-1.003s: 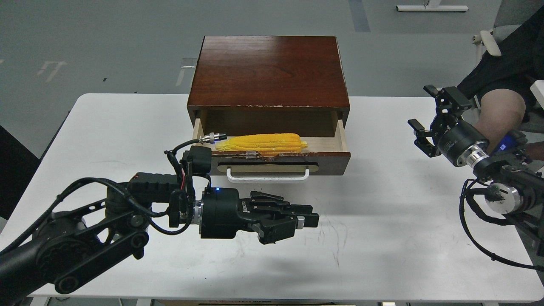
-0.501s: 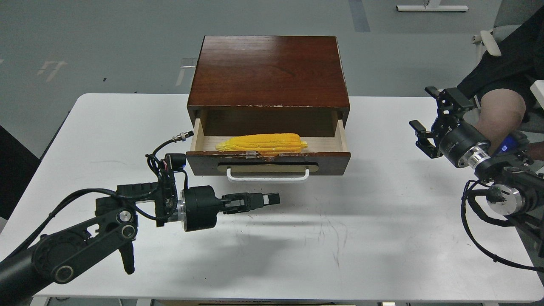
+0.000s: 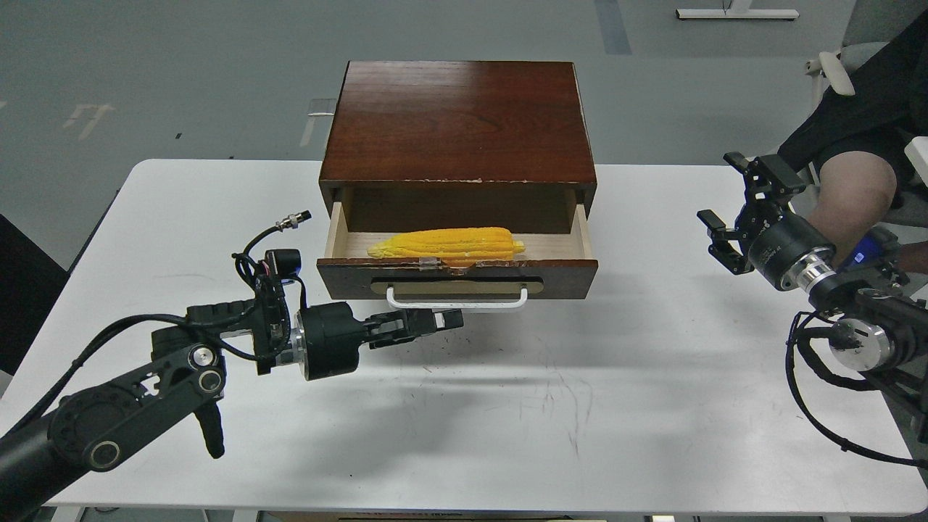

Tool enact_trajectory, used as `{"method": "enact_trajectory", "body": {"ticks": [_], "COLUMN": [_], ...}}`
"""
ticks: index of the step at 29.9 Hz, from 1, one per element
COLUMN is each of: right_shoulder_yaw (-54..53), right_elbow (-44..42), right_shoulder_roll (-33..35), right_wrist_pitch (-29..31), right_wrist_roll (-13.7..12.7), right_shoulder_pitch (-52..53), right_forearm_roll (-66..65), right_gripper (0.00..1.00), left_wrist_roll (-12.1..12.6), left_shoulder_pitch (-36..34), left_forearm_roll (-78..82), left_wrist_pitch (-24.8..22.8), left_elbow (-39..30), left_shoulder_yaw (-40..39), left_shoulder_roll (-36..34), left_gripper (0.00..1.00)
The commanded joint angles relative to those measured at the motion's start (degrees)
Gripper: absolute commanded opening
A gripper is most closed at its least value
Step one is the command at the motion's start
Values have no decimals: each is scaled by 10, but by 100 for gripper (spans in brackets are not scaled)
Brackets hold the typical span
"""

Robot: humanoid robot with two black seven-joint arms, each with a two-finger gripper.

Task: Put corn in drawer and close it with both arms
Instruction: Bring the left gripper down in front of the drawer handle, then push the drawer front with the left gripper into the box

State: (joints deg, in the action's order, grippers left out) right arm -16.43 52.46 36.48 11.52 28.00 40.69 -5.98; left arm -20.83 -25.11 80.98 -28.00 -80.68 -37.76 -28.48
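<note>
Head view: yellow corn lies in open drawer (chipped edge); left pincer narrow, right pincer wide.

Seen on the white desk: a dark wooden cabinet with its drawer pulled open. Corn lay lengthwise inside on the pale wood, just behind the drawer front, tapered end to the left. Left claw hovered just below the white handle, fingers pressed together, pointing right. Right claw hung well apart at the desk's right edge, fingers spread, empty. Behind it, a seated person's knee.
</note>
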Motion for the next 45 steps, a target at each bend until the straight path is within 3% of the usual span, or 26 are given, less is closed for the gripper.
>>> {"method": "enact_trajectory", "body": {"ticks": [1, 45], "right_shoulder_yaw": [0, -1], "right_elbow": [0, 2], "right_shoulder_roll": [0, 1], "right_wrist_pitch": [0, 0], "right_wrist_roll": [0, 0], "right_shoulder_pitch": [0, -9], "right_forearm_roll": [0, 0], "right_gripper": [100, 100], "left_wrist_roll": [0, -3], "left_shoulder_pitch": [-1, -23], "left_forearm_roll": [0, -18], "left_wrist_pitch": [0, 3], "left_elbow": [1, 73], "left_shoulder_yaw": [0, -28], "left_shoulder_roll": [0, 6], "left_gripper": [0, 0]}}
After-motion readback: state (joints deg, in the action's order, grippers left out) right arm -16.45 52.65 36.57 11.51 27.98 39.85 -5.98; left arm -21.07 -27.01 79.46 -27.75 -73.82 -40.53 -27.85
